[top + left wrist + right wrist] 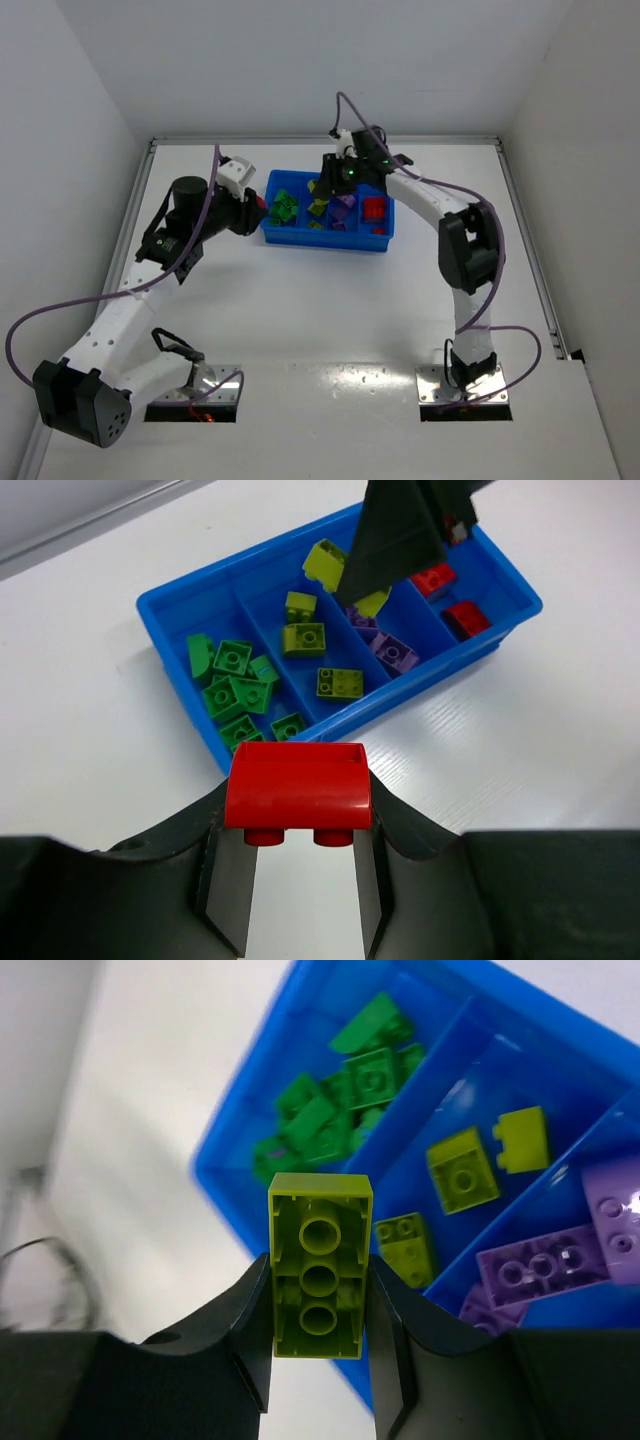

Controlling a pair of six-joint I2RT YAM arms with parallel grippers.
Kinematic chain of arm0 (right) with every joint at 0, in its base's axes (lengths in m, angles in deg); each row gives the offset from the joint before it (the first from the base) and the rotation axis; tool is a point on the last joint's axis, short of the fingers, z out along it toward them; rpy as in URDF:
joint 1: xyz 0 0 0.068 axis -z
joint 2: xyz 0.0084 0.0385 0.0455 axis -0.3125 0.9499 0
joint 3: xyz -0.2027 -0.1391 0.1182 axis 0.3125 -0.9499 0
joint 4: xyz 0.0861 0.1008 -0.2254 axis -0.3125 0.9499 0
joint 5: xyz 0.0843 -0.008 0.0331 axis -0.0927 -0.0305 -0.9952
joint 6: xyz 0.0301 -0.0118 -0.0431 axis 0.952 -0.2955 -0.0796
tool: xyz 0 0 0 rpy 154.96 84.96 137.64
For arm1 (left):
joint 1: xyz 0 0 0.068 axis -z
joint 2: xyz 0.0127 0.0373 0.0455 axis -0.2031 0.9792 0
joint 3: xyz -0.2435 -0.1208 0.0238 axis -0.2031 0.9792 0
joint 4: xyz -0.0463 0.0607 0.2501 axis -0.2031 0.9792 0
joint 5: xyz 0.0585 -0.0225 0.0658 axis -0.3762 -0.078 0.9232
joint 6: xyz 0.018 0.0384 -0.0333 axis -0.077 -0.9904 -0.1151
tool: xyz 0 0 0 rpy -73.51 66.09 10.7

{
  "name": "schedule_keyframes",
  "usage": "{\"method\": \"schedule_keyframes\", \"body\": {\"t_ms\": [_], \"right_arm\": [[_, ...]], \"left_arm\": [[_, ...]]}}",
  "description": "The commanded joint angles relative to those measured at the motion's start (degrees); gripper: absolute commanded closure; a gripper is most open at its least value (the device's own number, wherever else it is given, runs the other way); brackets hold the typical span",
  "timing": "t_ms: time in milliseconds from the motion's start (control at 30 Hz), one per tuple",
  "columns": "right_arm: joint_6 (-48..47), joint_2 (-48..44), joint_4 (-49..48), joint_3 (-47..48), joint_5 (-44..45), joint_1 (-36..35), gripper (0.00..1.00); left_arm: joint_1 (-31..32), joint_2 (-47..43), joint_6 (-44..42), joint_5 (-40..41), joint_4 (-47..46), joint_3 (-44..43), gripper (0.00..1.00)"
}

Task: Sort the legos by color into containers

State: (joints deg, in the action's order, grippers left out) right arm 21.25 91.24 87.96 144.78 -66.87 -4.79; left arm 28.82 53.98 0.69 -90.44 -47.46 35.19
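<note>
Just off the left end of the blue tray (330, 243), the left gripper (298, 825) was clamped on a red brick (298, 785). Inside the tray, from that end, lay green legos (232, 685), yellow-green legos (305, 638), purple legos (395, 652), then red legos (465, 617). Above the tray's far middle, the right gripper (320, 1305) pinched a yellow-green brick (320, 1260).
</note>
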Motion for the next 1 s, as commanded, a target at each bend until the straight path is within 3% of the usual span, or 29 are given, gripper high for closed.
{"method": "schedule_keyframes", "body": {"t_ms": [0, 167, 200, 267, 400, 433, 533, 733, 767, 867, 967], "right_arm": [[-6.24, 3.26, 3.81, 4.91, 17.28, -3.44, 1.0], [-6.24, 7.05, 5.39, 8.09, 24.68, -5.82, 1.0], [-6.24, 7.57, 5.39, 8.09, 24.69, -5.82, 0.92], [-6.24, 8.28, 5.39, 8.09, 25.75, -6.35, 0.88], [-6.24, 9.69, 5.39, 9.32, 26.36, -6.35, 0.65], [-6.24, 9.69, 5.39, 9.32, 26.97, -6.35, 0.48], [-6.77, 7.85, 5.92, 9.32, 26.46, -6.88, 0.32], [-6.15, -3.03, 6.45, 6.95, 19.87, -5.65, 0.28], [-5.63, -8.28, 7.14, 6.34, 19.86, -5.13, 0.28], [-8.08, -17.53, 7.15, 0.12, 22.92, -2.75, 0.28], [-13.26, -29.48, 7.68, -7.68, 32.31, 0.06, 0.27]], "left_arm": [[-1.8, -1.06, 1.8, 0.47, 1.16, -2.08, 1.0], [-2.34, -0.45, 1.8, -0.76, 1.16, -2.08, 1.0], [-2.34, -0.44, 1.8, -0.76, 1.16, -2.08, 1.0], [-2.34, 0.87, 2.42, -1.29, 1.16, -2.6, 1.0], [-2.34, 2.54, 2.94, -2.52, 0.46, -2.6, 1.0], [-2.34, 3.41, 2.94, -2.52, 0.46, -3.12, 1.0], [-2.34, 5.08, 4.17, -5.32, -1.99, -3.13, 1.0], [-1.55, 8.78, 6.72, -10.52, -6.92, -3.65, 0.99], [-0.07, 10.44, 6.72, -10.52, -7.53, -4.27, 0.99], [4.24, 14.74, 6.2, -9.83, -8.94, -6.9, 0.99], [9.41, 21.14, 5.67, -7.89, -10.52, -10.32, 0.99]]}}
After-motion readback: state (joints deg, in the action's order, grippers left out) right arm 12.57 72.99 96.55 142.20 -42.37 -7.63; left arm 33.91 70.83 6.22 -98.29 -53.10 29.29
